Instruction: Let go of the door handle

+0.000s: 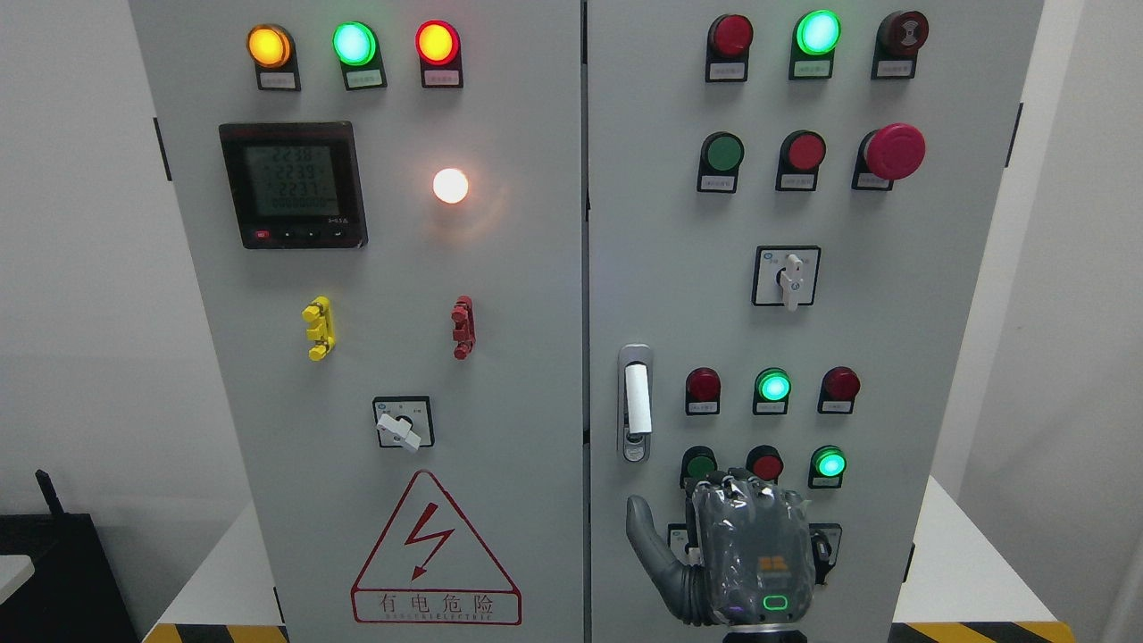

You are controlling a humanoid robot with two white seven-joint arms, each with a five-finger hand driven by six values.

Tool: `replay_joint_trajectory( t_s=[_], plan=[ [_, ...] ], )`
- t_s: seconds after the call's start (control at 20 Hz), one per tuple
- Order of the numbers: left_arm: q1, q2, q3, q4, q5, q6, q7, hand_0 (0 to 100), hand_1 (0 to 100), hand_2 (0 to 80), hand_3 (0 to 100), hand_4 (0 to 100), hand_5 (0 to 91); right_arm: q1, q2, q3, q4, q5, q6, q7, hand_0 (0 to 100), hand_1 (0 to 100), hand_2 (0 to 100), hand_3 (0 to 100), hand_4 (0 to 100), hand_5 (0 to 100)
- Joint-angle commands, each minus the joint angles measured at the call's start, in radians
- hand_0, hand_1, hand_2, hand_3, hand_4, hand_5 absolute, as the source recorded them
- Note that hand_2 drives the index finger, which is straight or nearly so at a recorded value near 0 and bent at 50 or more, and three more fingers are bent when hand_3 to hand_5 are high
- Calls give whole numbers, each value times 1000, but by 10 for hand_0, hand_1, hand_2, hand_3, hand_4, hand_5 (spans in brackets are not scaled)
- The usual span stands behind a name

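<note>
Listener: What are the fingers doing?

Describer: The fingers (pixel 750 489) of the right hand (pixel 750 554) bend forward toward the cabinet and close on nothing. The thumb (pixel 641 531) is splayed out toward 9 o'clock, also free. You see the back of the hand, grey with a small green light near the wrist. It rises from the bottom edge, right of the middle.

Listener: And the door handle?

Describer: The door handle (pixel 636 402) is at 11 o'clock from the hand, clearly apart from it. It is an upright silver plate with a white grip, set at the left edge of the right door (pixel 893 339), which lies flush with the left door (pixel 402 268).

Listener: What surrounds the hand?

Describer: At 12 o'clock, just above the fingers, is a row of round buttons; the one at 1 o'clock is a lit green button (pixel 830 464). At 9 o'clock, on the left door, is a red warning triangle (pixel 435 549). The cabinet stands on a white counter (pixel 946 554).
</note>
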Motion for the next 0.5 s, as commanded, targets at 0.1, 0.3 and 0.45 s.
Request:
replay_joint_trajectory(
  t_s=[0.1, 0.3, 0.45],
  plan=[
    [0, 0, 11, 17, 0, -1, -1, 120, 389, 0, 0, 0, 0, -15, -1, 25, 2, 0, 6, 2, 339, 12, 984, 1000, 931, 970],
    [0, 0, 11, 17, 0, 0, -1, 120, 389, 0, 0, 0, 0, -25, -1, 28, 9, 0, 17, 5, 334, 29, 984, 1000, 932, 970],
    [0, 0, 11, 17, 0, 0, -1, 120, 389, 0, 0, 0, 0, -29, -1, 28, 16, -1, 24, 16, 329, 44, 984, 1000, 932, 970]
  ],
)
